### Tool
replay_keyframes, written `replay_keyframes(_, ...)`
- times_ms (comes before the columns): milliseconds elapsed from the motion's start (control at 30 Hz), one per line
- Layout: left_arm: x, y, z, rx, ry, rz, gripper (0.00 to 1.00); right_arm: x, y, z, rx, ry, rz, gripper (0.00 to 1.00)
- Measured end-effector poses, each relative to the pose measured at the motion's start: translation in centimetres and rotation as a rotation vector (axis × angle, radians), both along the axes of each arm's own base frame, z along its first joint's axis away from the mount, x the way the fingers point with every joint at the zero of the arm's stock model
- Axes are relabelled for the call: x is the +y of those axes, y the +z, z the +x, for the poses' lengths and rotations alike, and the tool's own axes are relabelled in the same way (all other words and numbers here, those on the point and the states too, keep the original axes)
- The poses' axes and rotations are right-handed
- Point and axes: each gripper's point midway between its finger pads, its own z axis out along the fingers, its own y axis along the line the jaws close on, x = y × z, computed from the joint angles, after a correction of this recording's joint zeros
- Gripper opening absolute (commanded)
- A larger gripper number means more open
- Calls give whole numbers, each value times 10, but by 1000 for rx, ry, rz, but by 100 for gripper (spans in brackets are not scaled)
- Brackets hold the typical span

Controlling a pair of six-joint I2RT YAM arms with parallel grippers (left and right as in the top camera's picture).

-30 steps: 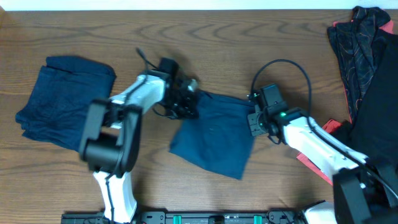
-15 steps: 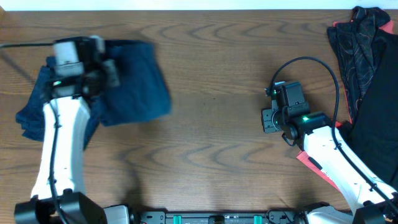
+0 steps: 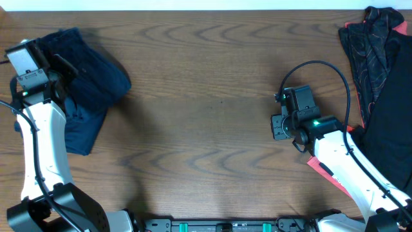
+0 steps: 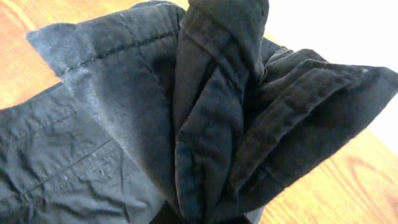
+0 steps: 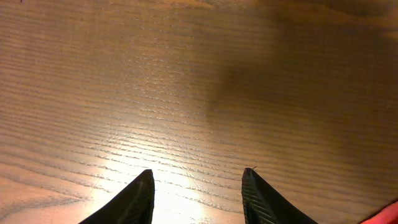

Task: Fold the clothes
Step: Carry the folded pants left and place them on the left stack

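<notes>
Navy garment over left end effector

Bare wooden table stretches wide across the middle; bunched blue clothes block the far-left corner; a dark heap of garments crowds the right edge.

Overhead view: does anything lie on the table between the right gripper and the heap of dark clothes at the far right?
Nothing visible does: only bare table separates the right gripper from the heap of clothes, apart from the arm's own cable.
</notes>
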Motion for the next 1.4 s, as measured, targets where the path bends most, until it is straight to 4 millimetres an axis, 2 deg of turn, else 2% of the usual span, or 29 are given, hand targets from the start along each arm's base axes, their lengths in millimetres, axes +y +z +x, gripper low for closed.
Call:
replay_keyframes(133, 11, -8, -2, -5, 88, -39, 6, -1, -2, -3, 15, 0, -5, 44)
replay_keyframes(233, 18, -8, 6, -48, 123, -59, 6, -2, -3, -7, 32, 0, -10, 43)
replay_keyframes(533, 26, 17, 26, -215, 169, -98, 6, -3, -5, -10, 46, 0, -14, 44)
replay_keyframes(700, 36, 43, 38, -343, 185, -81, 6, -4, -5, -12, 51, 0, -16, 44)
replay_keyframes(767, 37, 43, 38, -348, 189, -83, 6, -4, -5, -12, 52, 0, -16, 44)
replay_keyframes(900, 35, 22, 25, -251, 218, -111, 6, -4, -5, -12, 53, 0, -17, 44)
replay_keyframes(1033, 36, -11, -5, -93, 325, -138, 6, -4, -5, -12, 53, 0, -16, 44)
replay_keyframes(1200, 43, -29, -25, -22, 411, -125, 6, -4, -5, -12, 53, 0, -16, 44)
replay_keyframes(1400, 52, -39, -41, 16, 466, -134, 6, -5, -7, -17, 76, 0, -23, 44)
